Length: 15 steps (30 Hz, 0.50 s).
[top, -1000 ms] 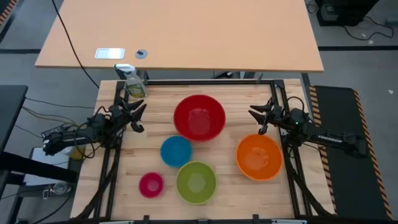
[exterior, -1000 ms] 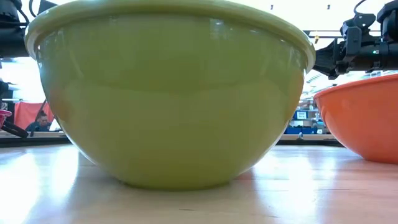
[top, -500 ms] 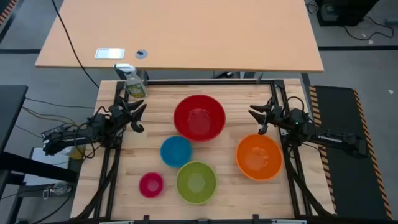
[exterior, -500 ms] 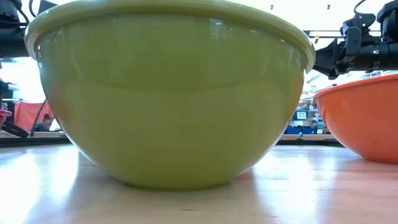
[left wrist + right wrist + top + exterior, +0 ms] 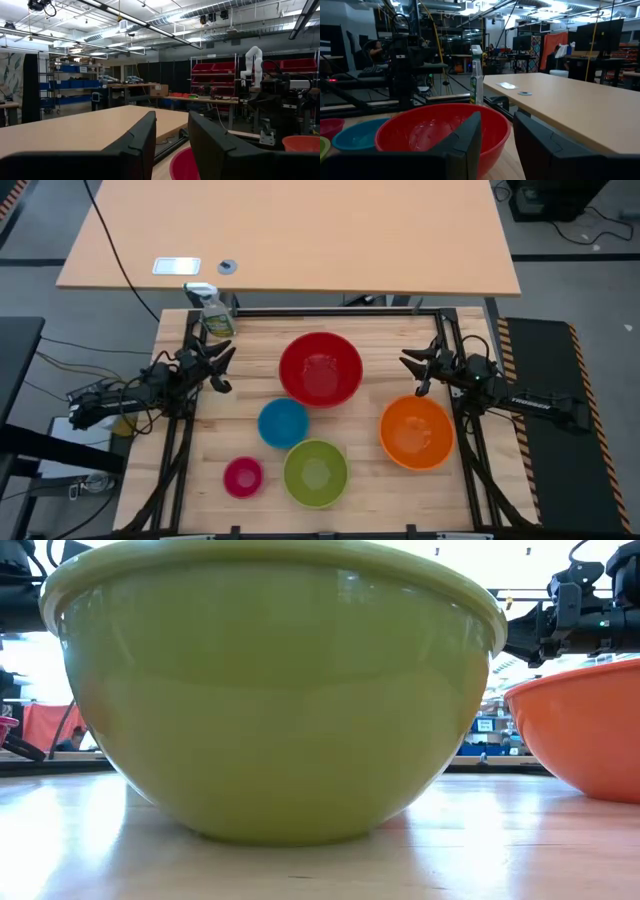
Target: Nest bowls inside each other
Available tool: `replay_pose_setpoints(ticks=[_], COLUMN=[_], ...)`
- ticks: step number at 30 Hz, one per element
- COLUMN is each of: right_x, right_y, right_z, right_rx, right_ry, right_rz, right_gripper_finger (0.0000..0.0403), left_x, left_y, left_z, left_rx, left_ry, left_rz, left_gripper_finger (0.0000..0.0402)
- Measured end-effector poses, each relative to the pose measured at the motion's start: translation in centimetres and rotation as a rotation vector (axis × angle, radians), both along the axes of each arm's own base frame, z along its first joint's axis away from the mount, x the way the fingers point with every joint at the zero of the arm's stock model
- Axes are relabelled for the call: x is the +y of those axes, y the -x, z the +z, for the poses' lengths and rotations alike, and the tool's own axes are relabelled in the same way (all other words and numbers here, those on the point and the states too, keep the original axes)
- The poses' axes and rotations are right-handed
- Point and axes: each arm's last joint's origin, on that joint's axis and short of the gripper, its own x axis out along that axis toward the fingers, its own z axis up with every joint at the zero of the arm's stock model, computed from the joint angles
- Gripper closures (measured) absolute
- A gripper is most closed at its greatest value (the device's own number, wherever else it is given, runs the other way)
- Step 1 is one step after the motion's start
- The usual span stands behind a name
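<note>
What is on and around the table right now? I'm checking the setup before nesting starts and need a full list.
Red glossy plastic bowl: one, red, far centre of table.
Orange plastic bowl: one, orange, right side.
Blue plastic bowl: one, blue, centre, between red and green.
Lime green plastic bowl: one, green, near centre.
Magenta-pink plastic bowl: one, pink, near left.
Spray bottle: one, green label, far left corner.
Left gripper: open, empty, left of red bowl.
Right gripper: open, empty, beyond orange bowl.
</note>
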Motion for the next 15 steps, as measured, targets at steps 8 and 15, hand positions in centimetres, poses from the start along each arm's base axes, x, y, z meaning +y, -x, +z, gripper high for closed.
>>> replay_pose_setpoints(ticks=[8,15], right_x=[0.00,0.00], right_y=[0.00,0.00], right_z=[0.00,0.00], right_rx=[0.000,0.000], right_ry=[0.000,0.000], right_rz=[0.000,0.000], right_gripper_finger=[0.0281,0.0281], left_x=[0.00,-0.07], left_y=[0.00,0.41], left_z=[0.01,0.96], left_rx=[0.000,-0.220], left_ry=[0.000,0.138], left_rz=[0.000,-0.076], left_gripper_finger=[0.0285,0.0285])
